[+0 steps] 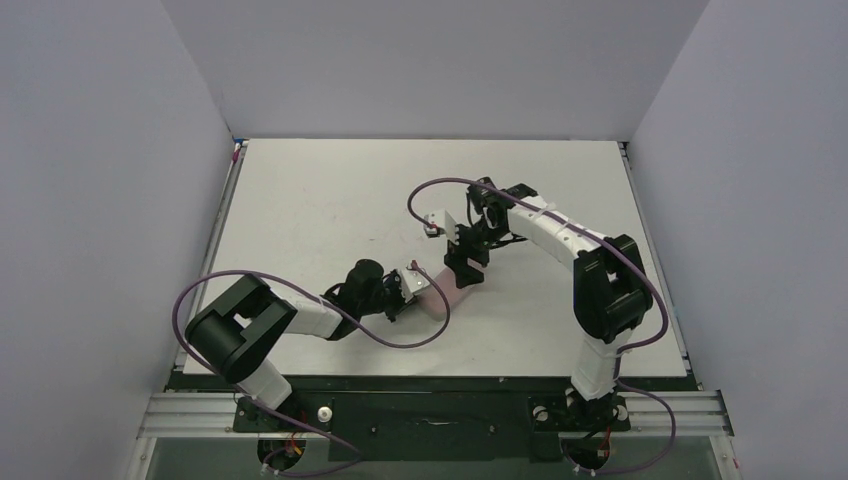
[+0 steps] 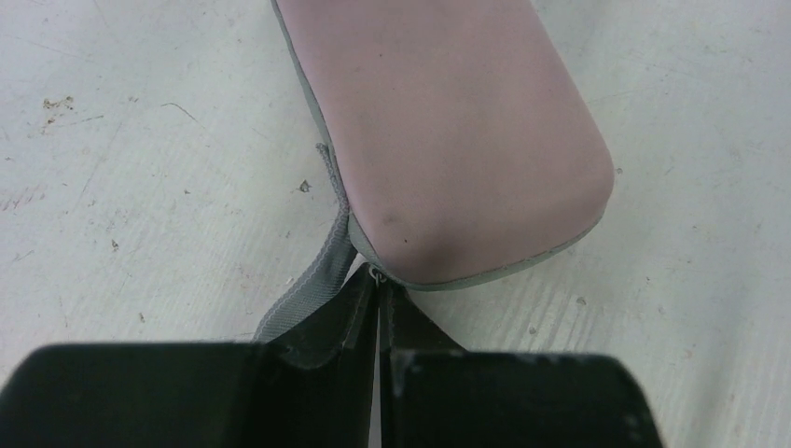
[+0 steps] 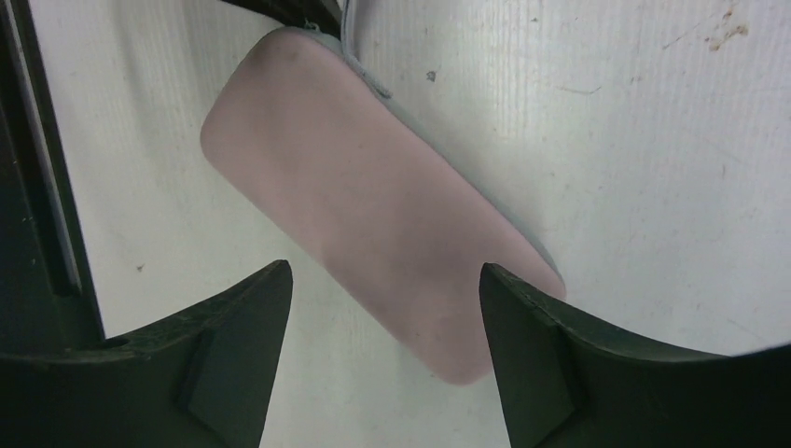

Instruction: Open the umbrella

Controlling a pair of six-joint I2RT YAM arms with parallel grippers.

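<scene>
The umbrella is out of view. A pale pink oblong capsule case (image 1: 441, 288) lies flat on the table near the middle. In the left wrist view the case (image 2: 448, 140) fills the upper part, and my left gripper (image 2: 378, 280) is shut on the small metal zipper pull (image 2: 376, 273) at its near end. A grey strap (image 2: 308, 289) hangs beside the left finger. My right gripper (image 3: 382, 269) hovers open over the case's (image 3: 373, 215) other end, one finger on each side, and neither touches it.
White table (image 1: 330, 200) with scuffs, boxed in by pale walls on the left, right and back. Both arms meet at the case, my right gripper (image 1: 465, 272) just beyond my left gripper (image 1: 413, 287). Purple cables loop beside each arm.
</scene>
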